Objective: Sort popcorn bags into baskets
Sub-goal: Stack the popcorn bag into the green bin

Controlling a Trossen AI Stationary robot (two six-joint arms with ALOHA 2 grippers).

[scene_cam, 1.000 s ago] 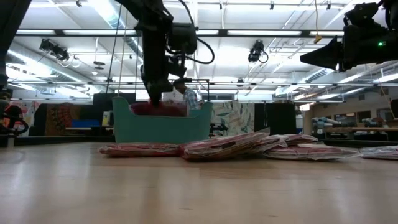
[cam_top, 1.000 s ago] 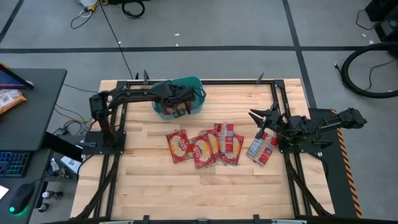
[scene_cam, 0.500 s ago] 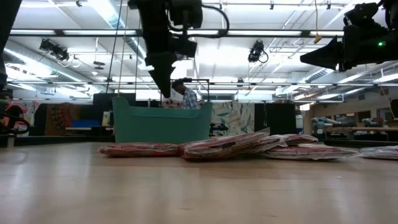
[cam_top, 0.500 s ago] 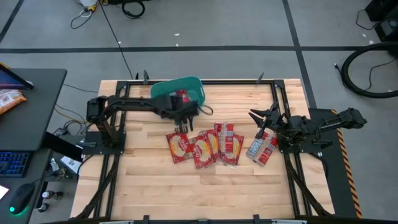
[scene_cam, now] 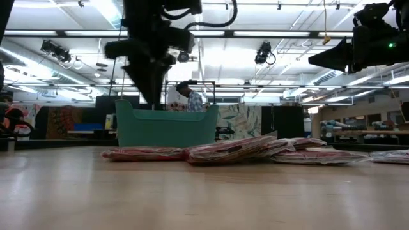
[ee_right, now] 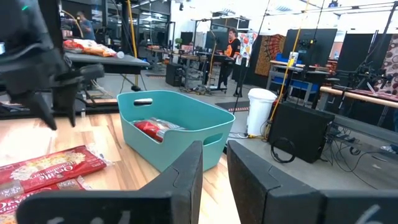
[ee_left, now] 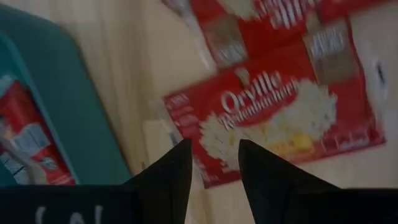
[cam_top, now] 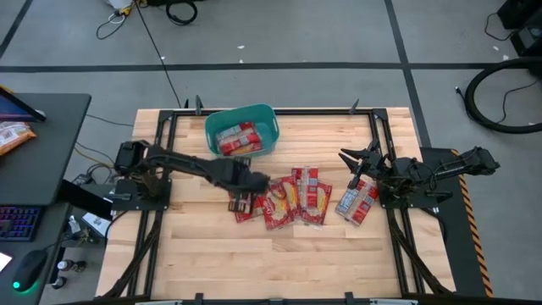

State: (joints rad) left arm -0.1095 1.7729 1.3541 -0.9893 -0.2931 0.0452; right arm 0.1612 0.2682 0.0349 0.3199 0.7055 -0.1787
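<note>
The left gripper (cam_top: 246, 202) hangs over the leftmost popcorn bag (cam_top: 244, 203) of the spread at the centre of the high view, its fingers (ee_left: 169, 180) a small way apart with nothing between them. The teal basket (cam_top: 212, 127) sits toward the upper middle of the table (cam_top: 254, 254), with red packets (cam_top: 237, 137) inside. More popcorn bags (cam_top: 298, 196) overlap to the right. The right gripper (cam_top: 351, 161) waits at the right edge beside another bag (cam_top: 357, 202), its fingers slightly parted and empty.
</note>
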